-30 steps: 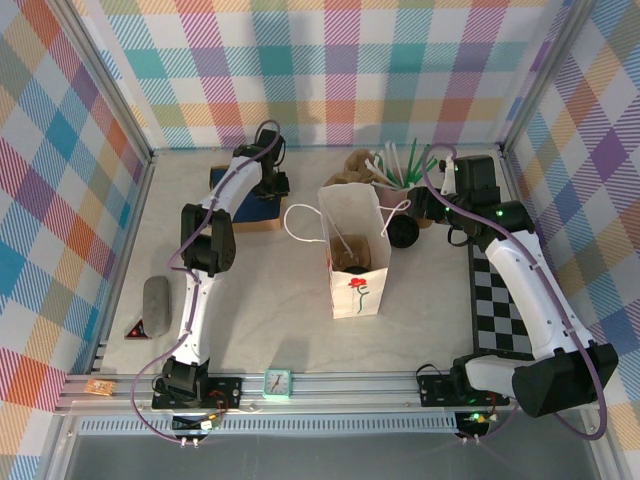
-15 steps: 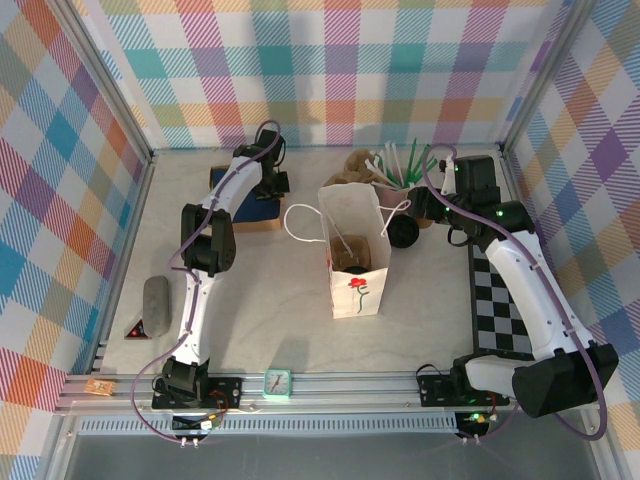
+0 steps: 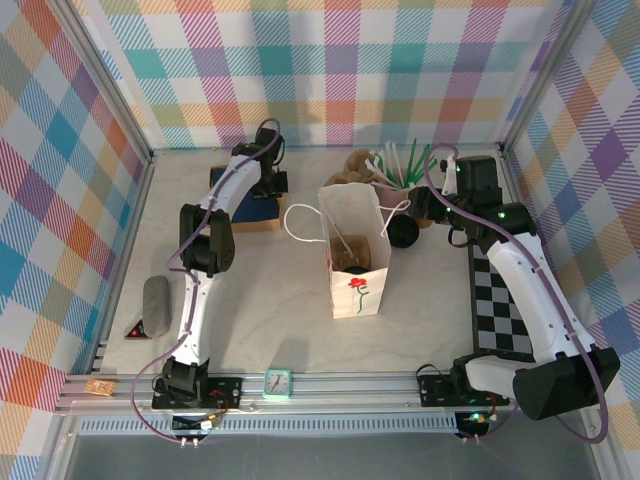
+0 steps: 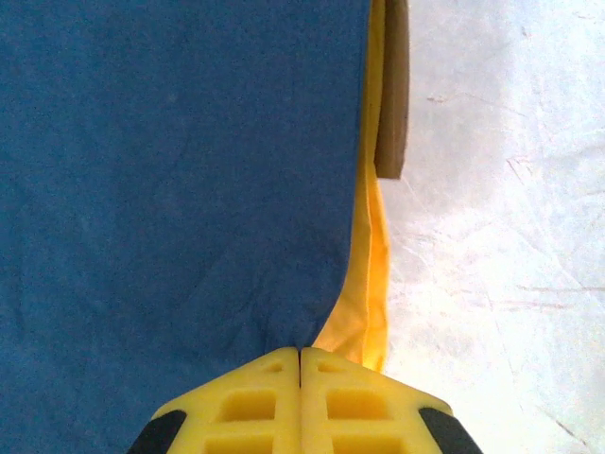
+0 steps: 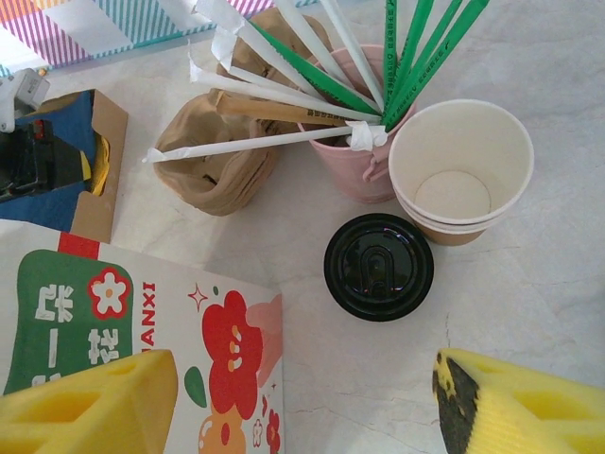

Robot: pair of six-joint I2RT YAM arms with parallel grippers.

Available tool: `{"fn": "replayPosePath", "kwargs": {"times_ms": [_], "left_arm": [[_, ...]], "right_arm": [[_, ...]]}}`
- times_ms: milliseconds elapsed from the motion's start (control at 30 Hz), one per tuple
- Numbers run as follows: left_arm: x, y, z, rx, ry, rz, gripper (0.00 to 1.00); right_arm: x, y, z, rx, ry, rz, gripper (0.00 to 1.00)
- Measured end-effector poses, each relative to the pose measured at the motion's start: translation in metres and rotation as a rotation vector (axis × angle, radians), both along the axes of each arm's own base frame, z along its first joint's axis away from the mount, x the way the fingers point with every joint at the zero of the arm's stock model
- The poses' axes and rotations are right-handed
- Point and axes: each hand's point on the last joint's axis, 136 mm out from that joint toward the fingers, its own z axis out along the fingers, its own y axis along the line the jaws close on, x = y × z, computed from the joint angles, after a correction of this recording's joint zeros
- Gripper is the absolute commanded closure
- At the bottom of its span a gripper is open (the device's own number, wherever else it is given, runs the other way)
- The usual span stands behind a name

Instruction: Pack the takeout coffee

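takeout coffee (image 5: 378, 267): just right of the paper bag (image 5: 123, 322); the black lid lies on the table, off the open cup.
paper bag: cut off by the left and bottom edges of the right wrist view.
brown thing (image 3: 350, 257): inside the paper bag, too small to name.
right gripper (image 5: 307, 378): both fingers cut off by the bottom edge.
blue cloth (image 4: 180, 170): cut off by the top and left edges.
orange thing (image 3: 97, 386): far left of the paper bag and nearer the arms' bases, too small to tell.
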Motion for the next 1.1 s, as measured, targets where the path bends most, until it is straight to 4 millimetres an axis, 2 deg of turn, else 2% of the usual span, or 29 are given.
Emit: {"fn": "replayPosePath", "kwargs": {"times_ms": [167, 333, 767, 900, 1100], "left_arm": [[-0.004, 0.001, 0.026, 0.003, -0.026, -0.026, 0.96], [-0.01, 0.001, 0.043, -0.006, -0.037, -0.045, 0.96], [-0.024, -0.021, 0.049, -0.122, 0.012, -0.105, 0.96], [-0.028, -0.027, 0.058, -0.157, 0.015, -0.12, 0.96], [-0.033, -0.037, 0.083, -0.247, -0.005, -0.149, 0.96]], "right_arm": [[-0.001, 0.002, 0.001, 0.013, 0.0, 0.004, 0.29], [-0.003, 0.003, 0.005, 0.026, -0.006, 0.005, 0.3], [-0.008, 0.003, 0.014, 0.037, -0.031, 0.008, 0.3], [-0.01, 0.002, 0.016, 0.04, -0.036, 0.007, 0.31], [-0.016, 0.001, 0.017, 0.042, -0.045, 0.007, 0.31]]}}
